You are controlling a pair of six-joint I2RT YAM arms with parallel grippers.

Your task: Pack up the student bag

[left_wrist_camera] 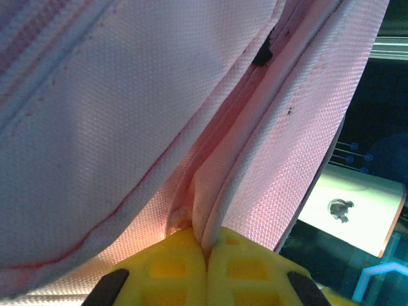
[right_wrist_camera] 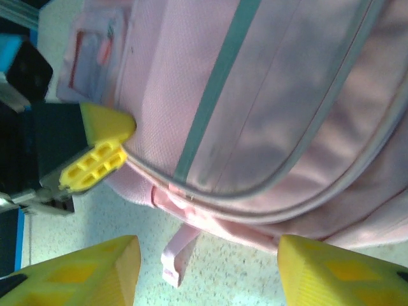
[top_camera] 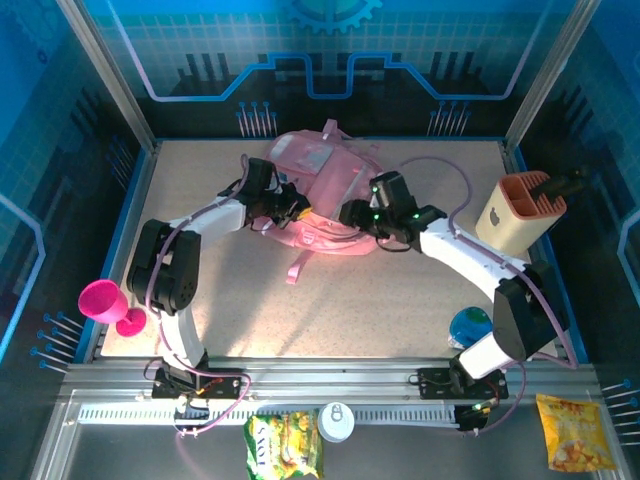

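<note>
Seen from above, the pink backpack (top_camera: 325, 175) is lying in the upper centre of the frame, with the left gripper (top_camera: 293, 210) and right gripper (top_camera: 350, 213) sitting at its lower edge. At the left wrist, yellow fingers (left_wrist_camera: 172, 268) are pinching a fold of its fabric, bottom centre. At the right wrist, fingers (right_wrist_camera: 95, 268) are standing spread along the bottom edge.

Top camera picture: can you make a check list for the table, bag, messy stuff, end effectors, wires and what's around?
Surface: speckled beige table.
Job's things: pink student bag, back middle.
Clutter: pen holder right, pink goblet left edge, blue round thing, snack packets on front rail.
End effectors: left end effector shut on a bag fold; right end effector open at the bag's edge.
Cables: purple cable loops beside right arm.
Surroundings: blue walls, metal frame.
</note>
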